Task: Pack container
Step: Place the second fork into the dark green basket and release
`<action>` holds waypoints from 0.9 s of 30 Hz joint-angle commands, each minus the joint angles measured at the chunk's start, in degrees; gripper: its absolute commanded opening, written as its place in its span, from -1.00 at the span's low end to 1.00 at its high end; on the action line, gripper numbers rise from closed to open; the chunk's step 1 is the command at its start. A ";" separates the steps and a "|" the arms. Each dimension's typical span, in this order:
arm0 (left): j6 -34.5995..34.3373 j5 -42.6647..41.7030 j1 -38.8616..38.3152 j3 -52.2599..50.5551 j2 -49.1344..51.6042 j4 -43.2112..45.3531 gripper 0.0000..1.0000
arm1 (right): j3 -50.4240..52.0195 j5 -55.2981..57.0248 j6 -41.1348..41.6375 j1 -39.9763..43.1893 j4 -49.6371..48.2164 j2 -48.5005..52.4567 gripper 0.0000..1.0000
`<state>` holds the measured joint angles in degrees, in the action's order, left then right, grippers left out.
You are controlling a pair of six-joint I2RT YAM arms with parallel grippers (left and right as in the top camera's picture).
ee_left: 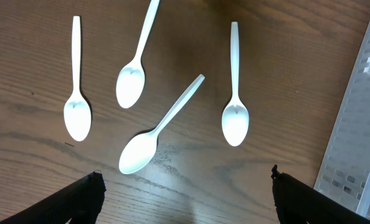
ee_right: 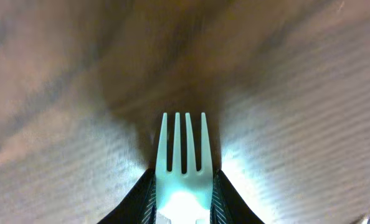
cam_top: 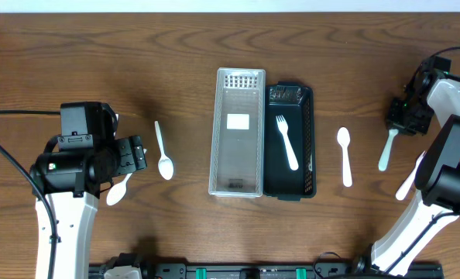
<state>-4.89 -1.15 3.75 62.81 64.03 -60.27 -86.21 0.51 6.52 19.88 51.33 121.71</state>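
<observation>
A clear container and a black container stand side by side mid-table. A white fork lies in the black one. My right gripper at the far right is shut on a white fork, base of the head between the jaws, handle sticking out. My left gripper is open and empty well above the wood, over several white spoons. One spoon lies to its right.
A white spoon lies right of the black container. Another white utensil shows partly under the right arm. The clear container's wall is at the right edge of the left wrist view.
</observation>
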 commanded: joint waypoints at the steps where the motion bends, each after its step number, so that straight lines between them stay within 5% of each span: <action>1: -0.15 0.07 -0.02 0.85 0.33 -0.35 0.76 | 0.22 -1.44 1.36 -2.95 0.42 -6.99 -0.80; 13: -0.15 0.07 -0.02 0.85 0.33 -0.35 0.76 | -0.07 -2.43 8.28 -28.44 1.16 -31.30 -0.77; 20: -0.15 0.07 -0.02 0.85 0.33 -0.33 0.77 | 0.11 2.32 13.90 -41.11 2.36 -27.19 -0.75; 27: -0.15 0.07 -0.02 0.85 0.33 -0.35 0.76 | 0.13 4.39 15.37 -43.21 4.11 -16.61 -0.73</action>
<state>-4.89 -1.15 3.73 62.83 64.03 -60.27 -86.50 2.48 19.38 -23.11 54.83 101.54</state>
